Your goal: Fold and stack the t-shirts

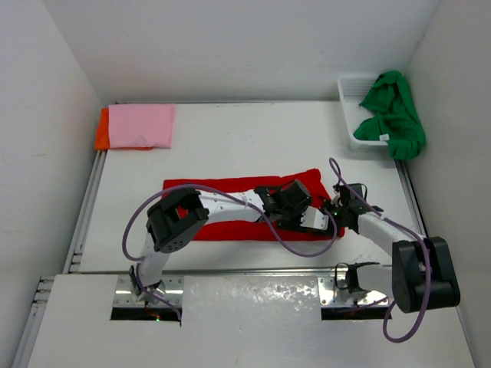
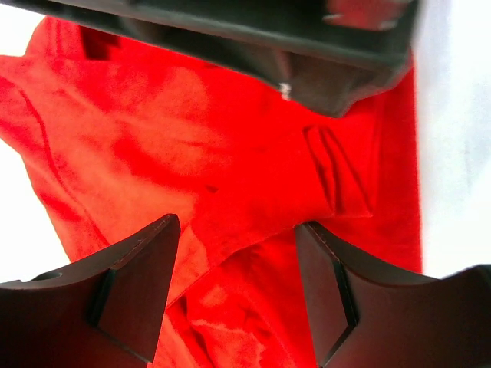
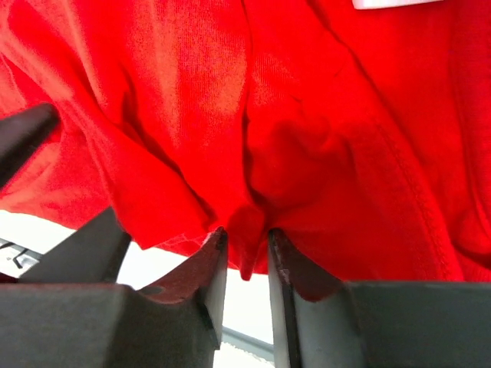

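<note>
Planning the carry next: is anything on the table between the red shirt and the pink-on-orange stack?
Nothing visible: only bare table between the red shirt and the pink shirt lying on the orange shirt, far left.

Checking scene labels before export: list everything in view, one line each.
red t-shirt: one, red, laid out across the table centre, under both grippers
pink t-shirt: one, pink, folded, far-left corner, on top of the orange one
orange t-shirt: one, orange, under the pink one, only its left edge showing
green t-shirt: one, green, crumpled, draped over the basket
basket: one, white plastic, far-right corner
table: one, white
left arm: one, white and black, reaching over the red t-shirt
right arm: one, white and black, near right
left gripper: one, black, open above the red t-shirt
right gripper: one, black, shut on a fold of the red t-shirt
</note>
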